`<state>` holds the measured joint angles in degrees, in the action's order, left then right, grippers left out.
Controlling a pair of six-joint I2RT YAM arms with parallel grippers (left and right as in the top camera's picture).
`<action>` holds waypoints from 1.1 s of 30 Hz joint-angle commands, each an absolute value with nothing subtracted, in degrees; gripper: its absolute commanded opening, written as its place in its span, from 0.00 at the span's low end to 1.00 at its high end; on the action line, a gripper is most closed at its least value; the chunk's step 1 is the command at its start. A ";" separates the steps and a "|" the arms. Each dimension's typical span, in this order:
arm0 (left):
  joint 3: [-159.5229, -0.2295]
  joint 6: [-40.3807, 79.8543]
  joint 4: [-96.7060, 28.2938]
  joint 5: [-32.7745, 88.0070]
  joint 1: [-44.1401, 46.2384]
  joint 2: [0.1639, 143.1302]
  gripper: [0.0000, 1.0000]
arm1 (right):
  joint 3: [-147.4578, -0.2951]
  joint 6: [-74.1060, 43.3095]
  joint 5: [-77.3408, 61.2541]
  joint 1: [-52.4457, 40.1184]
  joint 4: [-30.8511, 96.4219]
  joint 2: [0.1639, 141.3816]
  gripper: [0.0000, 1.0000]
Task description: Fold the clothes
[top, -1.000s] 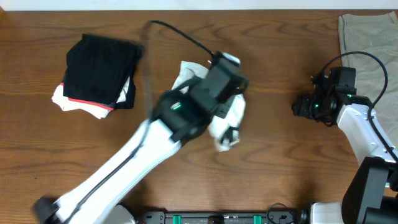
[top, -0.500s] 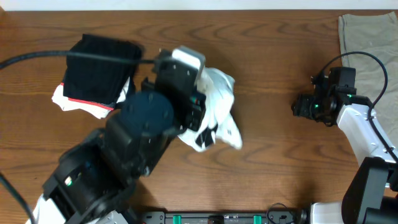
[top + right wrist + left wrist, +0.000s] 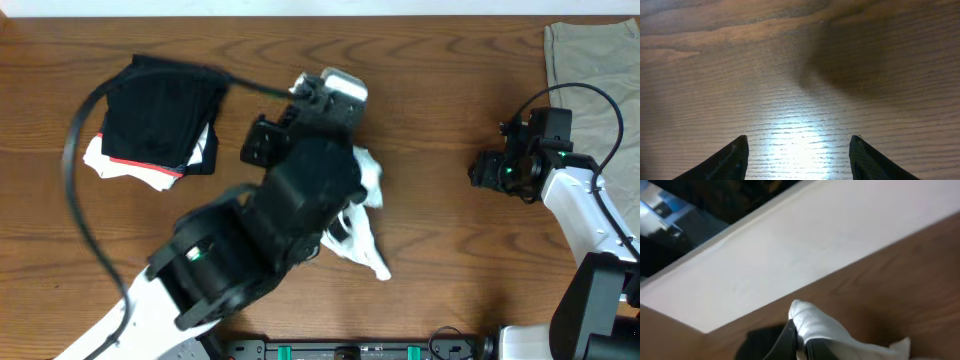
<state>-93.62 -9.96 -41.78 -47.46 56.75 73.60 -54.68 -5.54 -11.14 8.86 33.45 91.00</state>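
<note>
The white T-shirt [image 3: 368,184] hangs bunched at the table's middle, mostly hidden under my left arm [image 3: 290,210] in the overhead view. A loose end trails toward the front [image 3: 368,252]. In the left wrist view my left gripper [image 3: 799,336] is shut on a rolled fold of the T-shirt [image 3: 815,325], held above the table. My right gripper [image 3: 486,170] sits at the right, well away from the shirt. It stands open over bare wood in the right wrist view [image 3: 799,145], with nothing between its fingers.
A black folded garment with a red edge [image 3: 160,110] lies on white cloth [image 3: 105,165] at the back left. An olive-grey cloth [image 3: 590,60] lies at the back right corner. The table's far edge meets a white surface [image 3: 790,250].
My left arm has swung round and risen with the T-shirt in its grip. The shirt has gone from a heap to a hanging bunch. The right arm has not moved.
</note>
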 commanded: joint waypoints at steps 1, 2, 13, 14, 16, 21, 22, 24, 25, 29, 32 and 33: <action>-96.07 -11.70 -42.85 -51.05 64.34 73.78 0.06 | -55.75 -5.06 -12.08 9.10 33.63 89.89 0.63; -96.07 -11.70 -42.52 -53.67 67.77 73.67 0.06 | -55.75 -5.06 -12.05 9.10 33.63 89.89 0.63; -97.65 -9.34 -42.44 -52.10 68.03 73.80 0.06 | -55.75 -5.04 -12.43 9.10 33.69 89.89 0.63; -97.65 -10.11 -42.19 -55.29 71.83 73.80 0.06 | -55.75 -5.04 -12.43 9.10 33.65 89.89 0.63; -97.62 -16.64 -35.53 -67.42 73.93 74.43 0.06 | -55.75 -5.06 -12.45 9.10 33.63 89.89 0.63; -97.82 -20.78 -22.26 -68.10 62.89 74.74 0.06 | -55.75 -5.06 -13.85 9.10 33.65 89.89 0.62; -98.08 -19.70 -24.45 -68.01 64.79 74.52 0.06 | -55.75 -5.06 -13.98 9.10 33.67 89.89 0.62; -98.02 -20.51 -28.36 -67.96 71.53 74.48 0.06 | -55.75 -4.58 -13.96 9.10 33.63 89.89 0.62; -97.82 -21.45 -26.74 -67.99 71.29 74.78 0.06 | -55.75 -4.36 -14.00 9.10 33.54 89.89 0.62; -97.86 -18.65 -21.76 -67.51 57.21 77.28 0.06 | -55.75 -4.03 -17.72 9.10 33.45 89.89 0.62; -97.86 -10.61 -32.99 -58.81 50.81 78.65 0.06 | -55.83 -2.11 -20.67 9.10 33.36 89.80 0.61; -97.86 -6.76 -37.41 -53.82 49.06 78.98 0.06 | -55.83 -2.02 -20.45 9.13 33.32 89.71 0.62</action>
<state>-97.17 -16.91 -30.74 -63.64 52.84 78.13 -54.70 -4.23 -17.23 8.86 33.39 90.87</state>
